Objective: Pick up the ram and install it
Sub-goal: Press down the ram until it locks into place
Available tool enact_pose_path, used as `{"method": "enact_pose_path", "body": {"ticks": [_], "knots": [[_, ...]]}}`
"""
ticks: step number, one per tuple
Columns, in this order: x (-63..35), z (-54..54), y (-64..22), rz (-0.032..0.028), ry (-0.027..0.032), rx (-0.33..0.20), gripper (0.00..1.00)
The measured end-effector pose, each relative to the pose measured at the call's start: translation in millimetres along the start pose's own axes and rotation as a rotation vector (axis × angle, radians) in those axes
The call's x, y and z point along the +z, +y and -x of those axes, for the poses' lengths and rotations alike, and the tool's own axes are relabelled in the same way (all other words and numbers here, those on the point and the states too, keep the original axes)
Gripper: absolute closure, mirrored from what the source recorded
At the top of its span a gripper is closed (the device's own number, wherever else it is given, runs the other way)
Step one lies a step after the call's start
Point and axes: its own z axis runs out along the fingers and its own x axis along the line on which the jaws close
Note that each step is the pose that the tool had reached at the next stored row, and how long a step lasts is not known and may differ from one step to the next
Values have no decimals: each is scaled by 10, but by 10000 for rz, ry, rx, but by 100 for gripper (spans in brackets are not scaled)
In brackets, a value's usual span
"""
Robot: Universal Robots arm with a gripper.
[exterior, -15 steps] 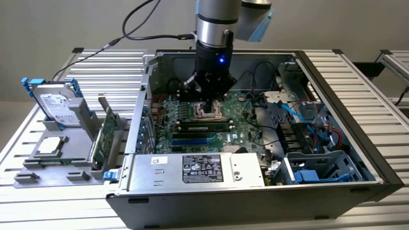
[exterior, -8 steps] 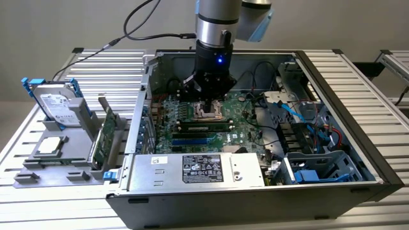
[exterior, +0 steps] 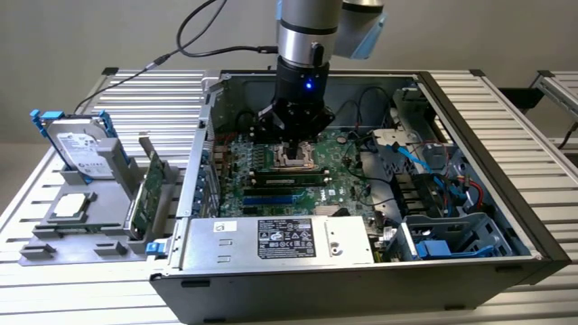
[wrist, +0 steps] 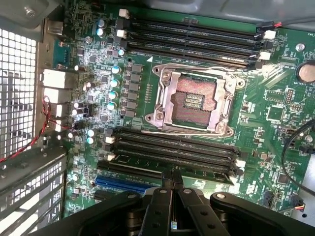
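Note:
The ram (exterior: 289, 180), a slim green stick with a row of black chips, sits along the black memory slots on the near side of the CPU socket (exterior: 294, 161) inside the open computer case. My gripper (exterior: 298, 150) hangs over the motherboard just above the socket, a short way behind the ram. In the wrist view my gripper (wrist: 172, 178) is shut, fingertips pressed together with nothing between them. They hover over the edge of the memory slots (wrist: 172, 152) next to the open CPU socket (wrist: 193, 101).
The case walls (exterior: 203, 135) and the power supply (exterior: 280, 240) box in the motherboard. Blue cables (exterior: 407, 152) and a drive cage (exterior: 451, 237) fill the exterior view's right. A grey rack on the left holds a hard drive (exterior: 81, 145), a broad green card (exterior: 149, 193) and a processor (exterior: 72, 206).

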Motion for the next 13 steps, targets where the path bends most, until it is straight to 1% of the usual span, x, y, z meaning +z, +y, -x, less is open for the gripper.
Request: {"method": "enact_pose_path", "body": {"ticks": [5, 10, 13], "knots": [[-33, 7, -26, 7, 5, 82, 89], [-66, 2, -94, 9, 8, 113, 89], [-67, -5, -153, 11, 10, 138, 89]]}}
